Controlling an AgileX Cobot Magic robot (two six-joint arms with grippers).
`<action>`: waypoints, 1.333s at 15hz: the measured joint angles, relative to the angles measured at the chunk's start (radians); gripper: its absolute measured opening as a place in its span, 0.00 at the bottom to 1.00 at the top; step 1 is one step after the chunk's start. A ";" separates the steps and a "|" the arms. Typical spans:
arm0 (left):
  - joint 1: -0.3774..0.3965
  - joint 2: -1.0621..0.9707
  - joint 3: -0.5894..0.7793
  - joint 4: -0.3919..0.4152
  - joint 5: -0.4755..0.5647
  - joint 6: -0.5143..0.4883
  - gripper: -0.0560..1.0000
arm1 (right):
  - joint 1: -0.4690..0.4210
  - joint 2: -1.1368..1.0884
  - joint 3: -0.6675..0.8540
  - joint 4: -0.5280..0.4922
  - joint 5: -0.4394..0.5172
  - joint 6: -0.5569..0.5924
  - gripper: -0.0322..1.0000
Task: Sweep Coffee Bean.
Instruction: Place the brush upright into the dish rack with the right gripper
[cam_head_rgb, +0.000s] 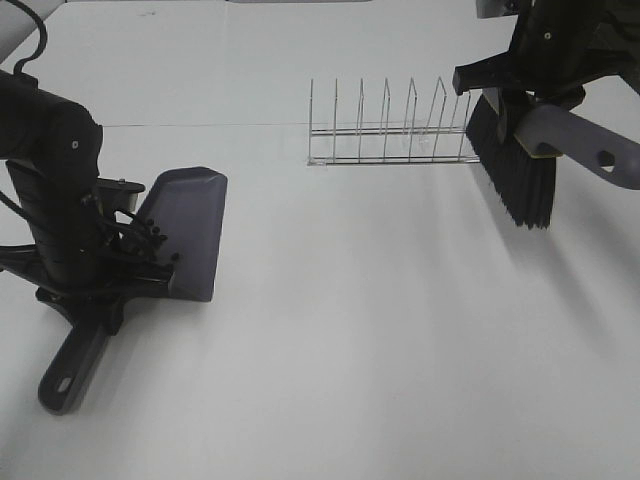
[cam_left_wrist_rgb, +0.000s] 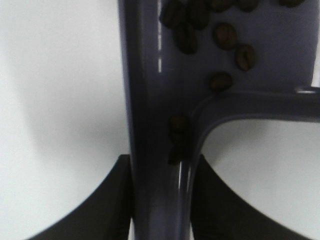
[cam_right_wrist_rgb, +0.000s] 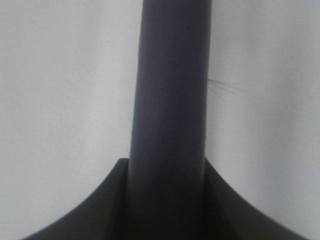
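Beans sit in the pan, top of L wrist view, a few lower by its handle. L gripper is clamped tight on pan handle, mid-left of high view. R gripper is clamped on brush handle, upper right, bristles down, next to wire rack.

There they are: small dark brown oval coffee beans, loosely scattered in the grey-purple plastic dustpan, out beyond the fingers of the left gripper. Two sit lodged along the handle ridge, just ahead of the fingertips.
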 joint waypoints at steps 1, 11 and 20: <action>0.000 0.000 0.000 0.000 0.000 0.000 0.30 | 0.001 0.019 0.000 -0.002 -0.011 0.001 0.30; 0.000 0.000 0.000 0.000 0.000 0.000 0.30 | -0.009 0.111 -0.003 -0.104 -0.219 0.030 0.30; 0.000 0.000 0.000 0.000 0.000 0.000 0.30 | -0.045 0.271 -0.244 -0.105 -0.228 -0.004 0.30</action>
